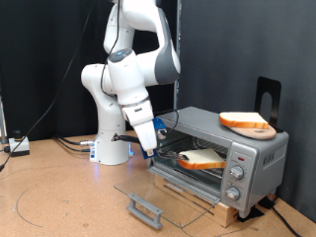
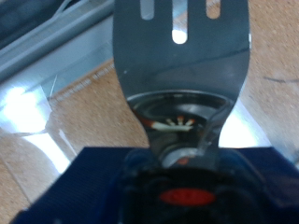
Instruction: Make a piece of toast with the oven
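The silver oven (image 1: pixel 255 158) stands at the exterior view's right with its glass door (image 1: pixel 163 193) folded down flat and the grey bar handle (image 1: pixel 146 209) at the front. The piece of toast (image 1: pixel 202 158), pale with a brown crust, lies on the wire rack inside. My gripper (image 1: pixel 149 136) hangs just left of the oven's opening, above the open door. It is shut on a black slotted spatula (image 1: pixel 170 153) whose blade points toward the rack. In the wrist view the spatula blade (image 2: pixel 182 56) fills the middle, over the glass door (image 2: pixel 47 117).
A flatter orange-brown slice-like piece (image 1: pixel 245 122) lies on the oven's top. Two knobs (image 1: pixel 235 176) sit on the oven's right panel. The robot base (image 1: pixel 112 148) stands to the left, with cables (image 1: pixel 69 143) on the wooden table (image 1: pixel 59 197). A black stand (image 1: pixel 269 99) rises behind the oven.
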`<action>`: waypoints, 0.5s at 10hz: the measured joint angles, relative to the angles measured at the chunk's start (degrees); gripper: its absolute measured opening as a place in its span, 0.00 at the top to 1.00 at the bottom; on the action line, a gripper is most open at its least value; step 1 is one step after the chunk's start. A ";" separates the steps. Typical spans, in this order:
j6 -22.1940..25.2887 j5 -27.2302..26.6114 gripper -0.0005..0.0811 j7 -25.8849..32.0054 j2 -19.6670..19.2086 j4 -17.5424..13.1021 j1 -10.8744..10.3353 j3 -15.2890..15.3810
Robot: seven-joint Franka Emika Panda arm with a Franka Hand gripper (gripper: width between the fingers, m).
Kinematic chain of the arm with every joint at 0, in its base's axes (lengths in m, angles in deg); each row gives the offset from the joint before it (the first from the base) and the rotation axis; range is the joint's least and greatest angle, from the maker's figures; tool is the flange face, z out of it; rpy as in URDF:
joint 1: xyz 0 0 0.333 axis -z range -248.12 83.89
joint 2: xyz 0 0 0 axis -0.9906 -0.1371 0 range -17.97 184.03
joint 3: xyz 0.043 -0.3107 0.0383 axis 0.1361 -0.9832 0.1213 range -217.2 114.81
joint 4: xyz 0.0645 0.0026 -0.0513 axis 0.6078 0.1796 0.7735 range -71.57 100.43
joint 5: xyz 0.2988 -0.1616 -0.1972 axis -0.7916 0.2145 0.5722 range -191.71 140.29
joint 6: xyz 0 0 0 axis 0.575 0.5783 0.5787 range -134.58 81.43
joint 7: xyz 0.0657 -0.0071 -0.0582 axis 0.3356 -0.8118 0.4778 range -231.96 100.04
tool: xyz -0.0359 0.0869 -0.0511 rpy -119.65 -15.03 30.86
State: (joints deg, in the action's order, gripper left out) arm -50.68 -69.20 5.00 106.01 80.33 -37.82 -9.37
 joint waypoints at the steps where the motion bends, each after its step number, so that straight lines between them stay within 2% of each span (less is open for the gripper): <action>1: 1.02 -0.47 0.51 -0.03 1.37 0.54 -0.70 0.00; 3: 1.65 -0.77 0.51 -0.43 3.43 1.53 -1.12 -0.05; 5: 1.74 -0.52 0.51 -1.69 4.01 1.39 0.14 -1.05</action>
State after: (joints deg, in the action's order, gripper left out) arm -48.94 -69.72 3.31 110.02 81.72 -37.68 -10.42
